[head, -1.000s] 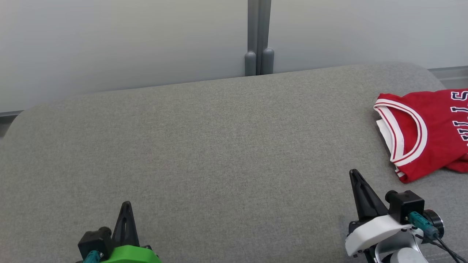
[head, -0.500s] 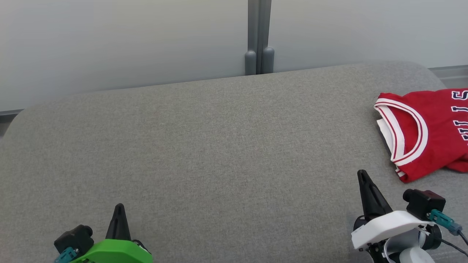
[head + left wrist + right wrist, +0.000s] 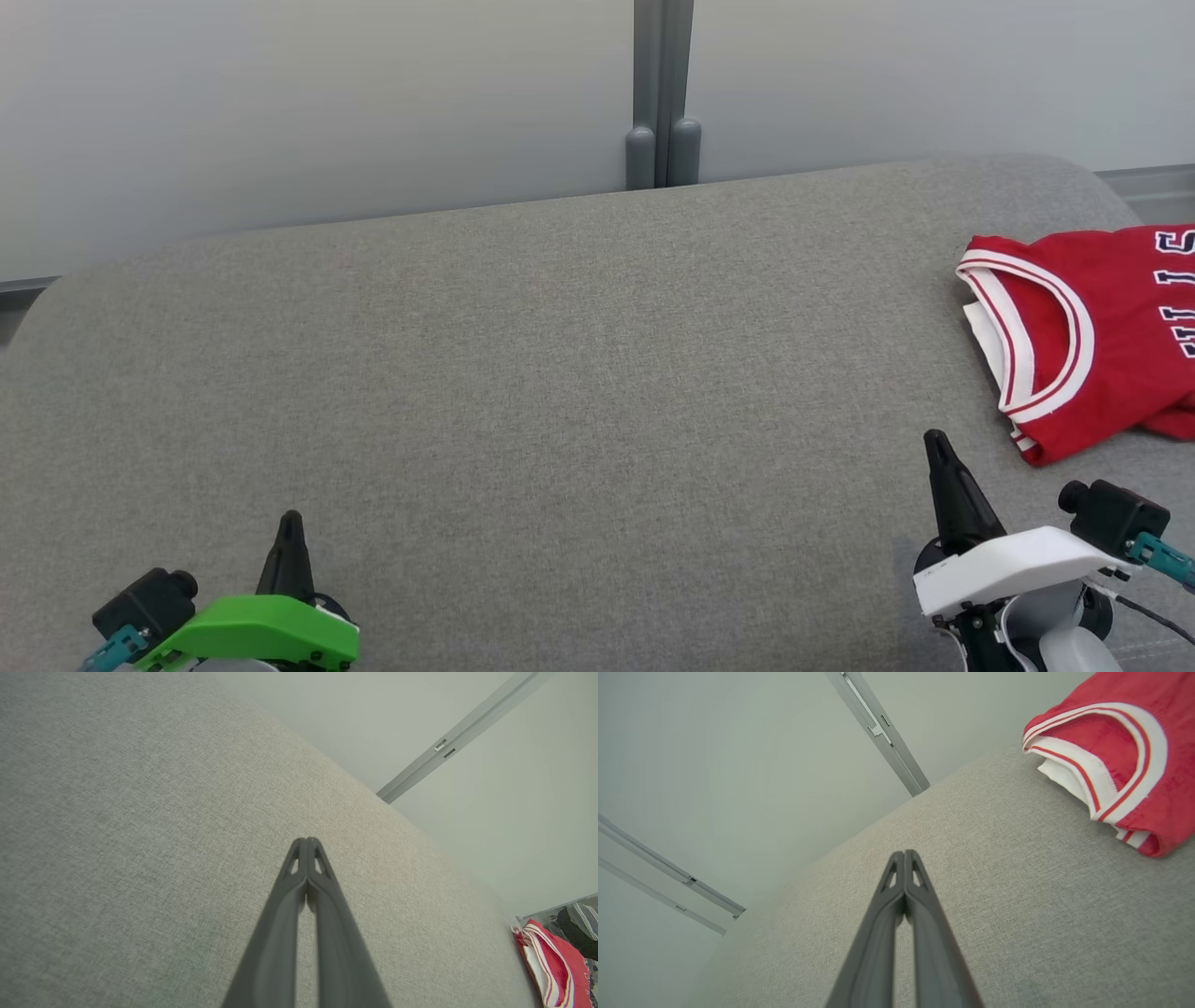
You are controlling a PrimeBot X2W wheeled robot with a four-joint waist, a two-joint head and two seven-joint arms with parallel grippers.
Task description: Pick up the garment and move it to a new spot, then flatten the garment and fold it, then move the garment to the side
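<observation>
Hovering over the grey bench (image 3: pixel 560 373) with left claw (image 3: pixel 291 523) and right claw (image 3: pixel 936 443) both pressed together, empty, leaving the folded red garment (image 3: pixel 1092 336) just ahead-right of the right claw, seemingly parked aside.

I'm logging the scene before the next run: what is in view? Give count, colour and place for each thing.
jersey: 1, red with white trim, folded, on the cushion's right end
cushion: 1, grey fabric, across the head view
wall: 1, pale grey, behind the cushion
post: 1, grey, upright against the wall, behind the cushion's middle
fabrics: count unclear, dark and striped, past the jersey in the left wrist view
left gripper: 1, dark fingers on a green mount, shut and empty, lower left over the cushion
right gripper: 1, dark fingers on a white mount, shut and empty, lower right, near the jersey but apart from it
</observation>
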